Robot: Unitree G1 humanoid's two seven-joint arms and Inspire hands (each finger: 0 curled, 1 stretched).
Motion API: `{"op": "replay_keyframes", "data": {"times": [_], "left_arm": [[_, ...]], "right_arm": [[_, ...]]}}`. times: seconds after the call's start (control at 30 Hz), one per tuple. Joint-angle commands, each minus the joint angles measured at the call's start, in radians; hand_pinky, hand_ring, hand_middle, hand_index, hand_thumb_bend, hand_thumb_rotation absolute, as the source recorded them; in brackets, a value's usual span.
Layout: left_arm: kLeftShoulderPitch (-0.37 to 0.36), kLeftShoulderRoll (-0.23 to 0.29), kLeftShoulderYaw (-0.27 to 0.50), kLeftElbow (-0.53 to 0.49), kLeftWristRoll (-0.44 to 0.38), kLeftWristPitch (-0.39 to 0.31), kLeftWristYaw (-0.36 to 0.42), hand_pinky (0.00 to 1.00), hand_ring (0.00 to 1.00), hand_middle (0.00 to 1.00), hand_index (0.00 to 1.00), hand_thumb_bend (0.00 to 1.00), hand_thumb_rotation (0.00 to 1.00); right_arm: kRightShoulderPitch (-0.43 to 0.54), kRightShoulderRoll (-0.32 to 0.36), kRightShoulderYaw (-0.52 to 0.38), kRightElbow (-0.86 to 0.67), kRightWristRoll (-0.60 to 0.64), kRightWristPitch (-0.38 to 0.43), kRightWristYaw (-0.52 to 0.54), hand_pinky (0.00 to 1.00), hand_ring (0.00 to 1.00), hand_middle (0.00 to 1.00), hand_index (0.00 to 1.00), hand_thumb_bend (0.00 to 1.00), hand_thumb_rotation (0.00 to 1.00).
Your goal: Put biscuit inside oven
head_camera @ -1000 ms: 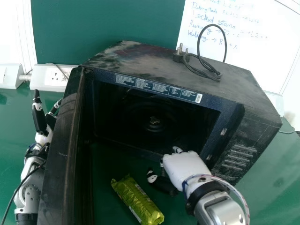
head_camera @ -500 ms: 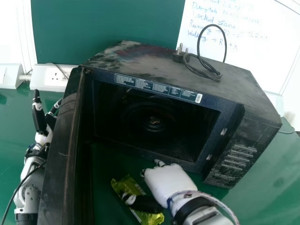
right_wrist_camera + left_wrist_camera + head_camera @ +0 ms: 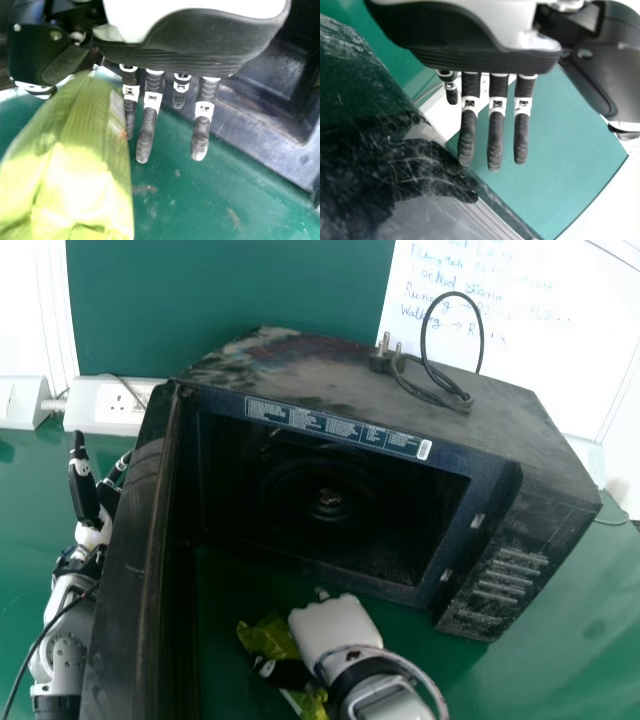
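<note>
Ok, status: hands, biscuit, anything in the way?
Right hand open, at biscuit packet. Left hand open, outside oven door. Packet on table. Door open, not blocking entry.

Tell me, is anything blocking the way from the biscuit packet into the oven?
Apart from the right robot hand by it, nothing visible blocks the packet: the door is open, leaving just the oven's lower rim to clear.

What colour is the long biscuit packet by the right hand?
The long, shiny biscuit packet is yellow-green, seen best in the right wrist view.
</note>
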Motion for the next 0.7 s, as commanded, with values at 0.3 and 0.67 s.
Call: {"op": "replay_keyframes", "data": {"times": [0.3, 0.67], "left_arm": [[0.002, 0.009, -0.006, -0.009, -0.004, 0.000, -0.019, 0.24, 0.32, 0.42, 0.49, 0.52, 0.09], [-0.003, 0.012, -0.005, 0.000, -0.006, -0.002, -0.028, 0.24, 0.32, 0.42, 0.49, 0.52, 0.09]], "right_arm": [[0.027, -0.001, 0.002, 0.009, -0.015, 0.035, 0.053, 0.65, 0.76, 0.82, 0.83, 0.89, 0.37], [-0.050, 0.005, -0.050, -0.001, 0.048, 0.050, 0.237, 0.74, 0.87, 0.92, 0.91, 0.90, 0.44]]}}
